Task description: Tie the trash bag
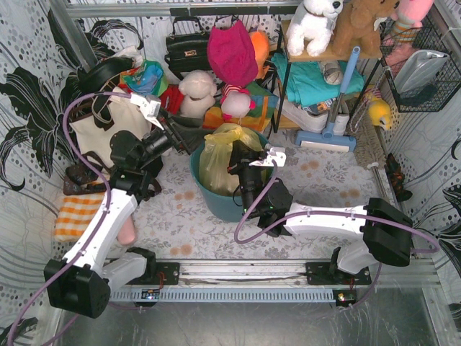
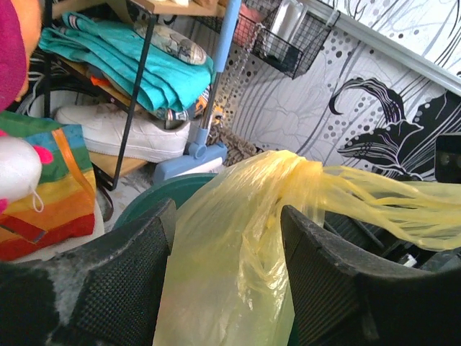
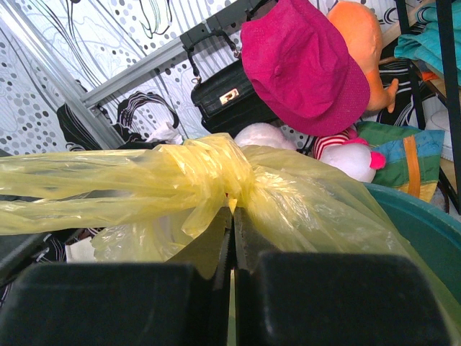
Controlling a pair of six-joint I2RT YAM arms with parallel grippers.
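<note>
i'm seeing a teal bin [image 1: 216, 205] sitting on the floral surface [image 1: 324, 180], a black handbag [image 1: 187, 45] hanging beside a magenta cap [image 1: 232, 52], a cream tote [image 1: 94, 133] leaning at left, an orange checked cloth [image 1: 75, 215] lying nearby.

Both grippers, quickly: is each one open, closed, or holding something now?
Left gripper: open, straddling the thin translucent yellow plastic trash bag.
Right gripper: closed, pinching that bag.

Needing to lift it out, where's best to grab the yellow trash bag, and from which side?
Take the trash bag at the gathered neck just under its knot, from above: that bunched plastic stands above the teal bin's rim, narrow enough to pinch.
</note>
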